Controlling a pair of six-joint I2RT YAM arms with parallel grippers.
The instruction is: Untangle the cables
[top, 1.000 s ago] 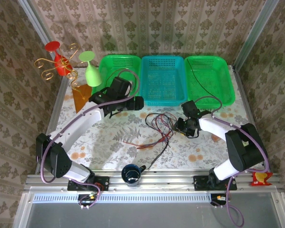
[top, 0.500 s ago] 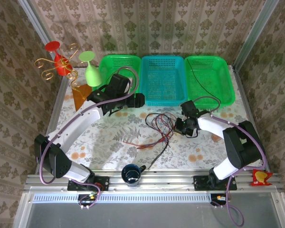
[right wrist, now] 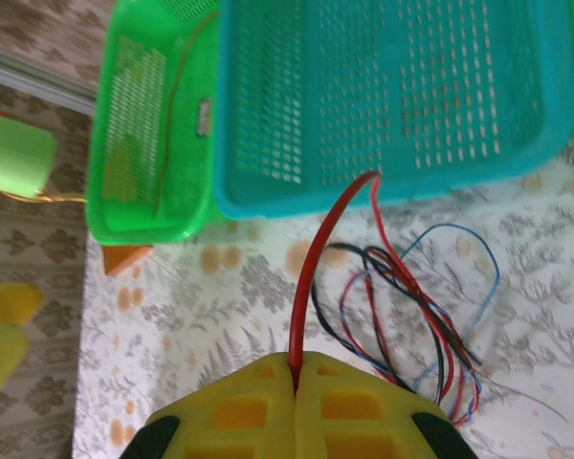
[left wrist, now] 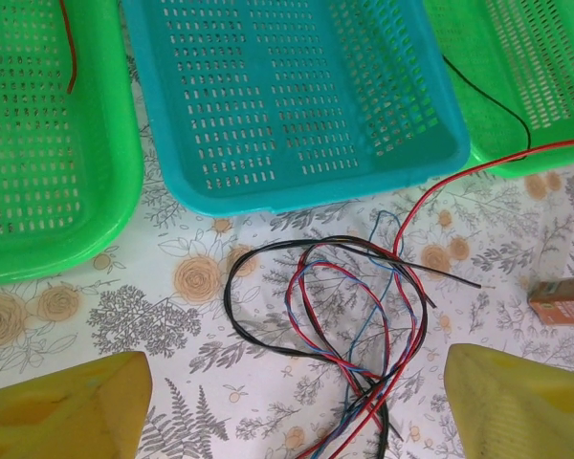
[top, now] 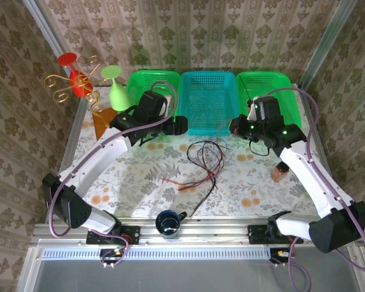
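Right jaws tight on a red cable, left jaws wide apart above the cables

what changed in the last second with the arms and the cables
The right gripper closed on a red cable and rose from the tangle toward the teal basket, drawing that cable out with it. The left gripper stayed open near the basket's front edge; the rest of the tangle and the green baskets kept their places.
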